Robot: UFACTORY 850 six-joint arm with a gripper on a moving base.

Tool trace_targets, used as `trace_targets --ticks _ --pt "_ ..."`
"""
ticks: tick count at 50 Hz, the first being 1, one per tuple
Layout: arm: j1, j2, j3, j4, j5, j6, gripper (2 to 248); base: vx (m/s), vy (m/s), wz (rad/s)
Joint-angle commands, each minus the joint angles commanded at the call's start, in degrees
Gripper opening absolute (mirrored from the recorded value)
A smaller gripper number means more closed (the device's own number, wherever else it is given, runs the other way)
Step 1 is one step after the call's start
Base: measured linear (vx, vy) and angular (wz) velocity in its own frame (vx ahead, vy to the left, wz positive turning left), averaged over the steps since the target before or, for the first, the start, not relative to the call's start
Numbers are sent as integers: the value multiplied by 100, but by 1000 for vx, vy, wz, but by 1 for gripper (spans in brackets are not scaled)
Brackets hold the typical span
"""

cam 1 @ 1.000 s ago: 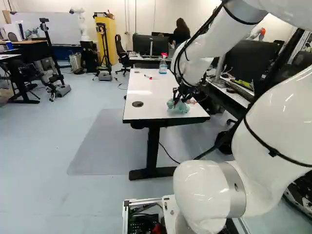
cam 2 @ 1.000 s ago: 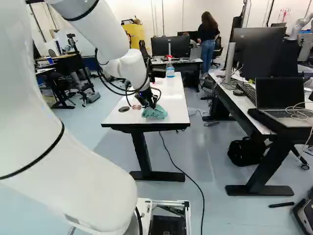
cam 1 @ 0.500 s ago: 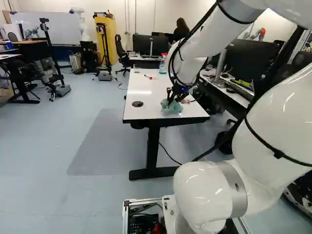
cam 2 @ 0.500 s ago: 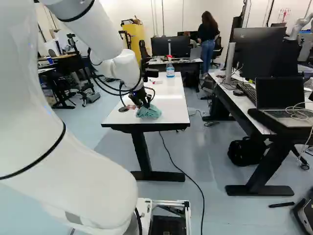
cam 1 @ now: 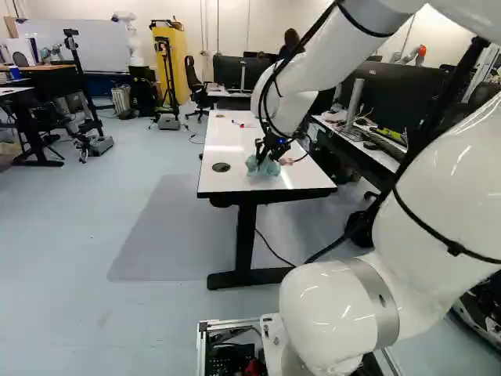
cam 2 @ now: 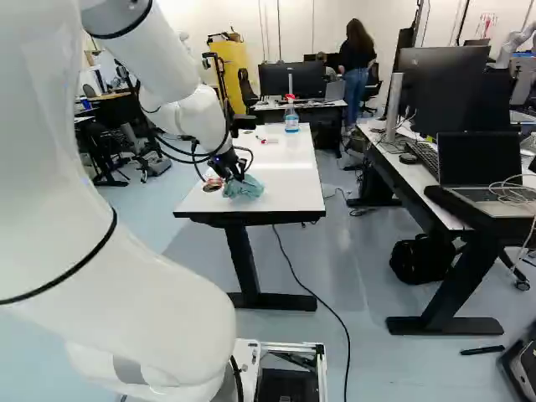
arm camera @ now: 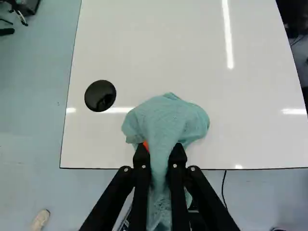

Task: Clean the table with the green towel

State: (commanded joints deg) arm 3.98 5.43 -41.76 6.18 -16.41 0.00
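Here, end effector: the black two-fingered end effector (cam 1: 264, 151) is pinching a gathered fold of cloth, its fingers held apart by the thickness between them; an orange pad (arm camera: 146, 145) shows at one fingertip.
Green towel: the crumpled, soft blue-green cloth towel (arm camera: 166, 118) runs between both fingers, its rounded bunch bulging ahead of the tips and a narrower length trailing back between them.
Towel's resting place: the bunch lies on the near part of the white, glossy rectangular tabletop (cam 1: 227, 182).
Arm: the thick white arm (cam 2: 159, 331) with black bands reaches forward to the end effector, loose black cables looping beside its wrist.
Round fitting: a flat black disc (arm camera: 100, 96) is set in the tabletop, near the towel but apart from it.
Farther along: a small, thin item with a red part (cam 1: 240, 124) lies toward the far end, as does a clear spray bottle with blue liquid and a red top (cam 2: 291, 117), standing upright.
Alongside: in the right base view, a separate dark-framed desk (cam 2: 448, 216) to the right carries an open black-screened laptop (cam 2: 481, 163).
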Motion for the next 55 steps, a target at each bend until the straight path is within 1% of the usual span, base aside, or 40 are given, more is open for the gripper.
trace_targets --ticks 13,24,55 --pt "283 -180 -174 0 31 0 45 0 0 0" --pt "493 -412 -404 0 31 0 45 0 0 0" --pt "931 -1190 -1219 0 87 0 45 0 0 0"
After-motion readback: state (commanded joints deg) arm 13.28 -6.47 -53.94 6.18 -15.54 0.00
